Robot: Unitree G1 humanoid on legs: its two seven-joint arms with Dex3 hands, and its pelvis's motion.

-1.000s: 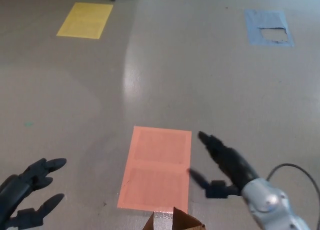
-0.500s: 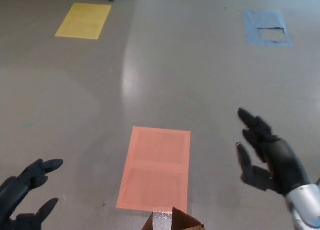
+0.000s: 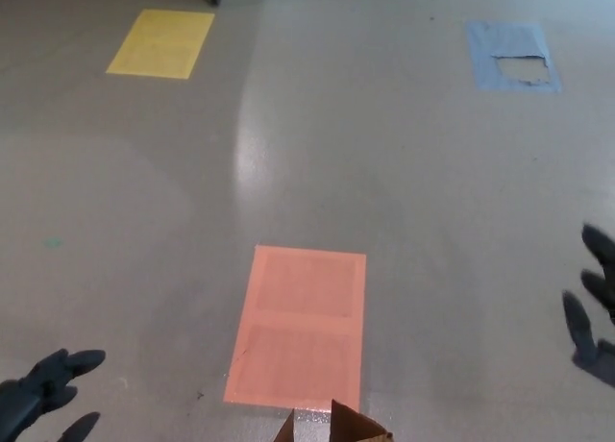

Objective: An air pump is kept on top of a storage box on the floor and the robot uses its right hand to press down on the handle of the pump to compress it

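Observation:
No air pump shows in the head view. Only a brown cardboard corner [image 3: 338, 423] pokes in at the bottom edge, likely the top of the storage box. My right hand [image 3: 596, 306] is at the far right edge, open, its black fingers spread and mostly cut off by the frame. My left hand [image 3: 43, 389] sits at the bottom left corner, open, with fingers apart. Both hands hold nothing and are well away from the cardboard corner.
An orange rectangle [image 3: 300, 325] is marked on the grey floor just beyond the cardboard corner. A yellow rectangle [image 3: 161, 42] lies at the far left and a torn blue one [image 3: 511, 54] at the far right.
My right hand has swung from beside the orange rectangle out to the right edge of the view. My left hand has dropped lower toward the bottom left corner.

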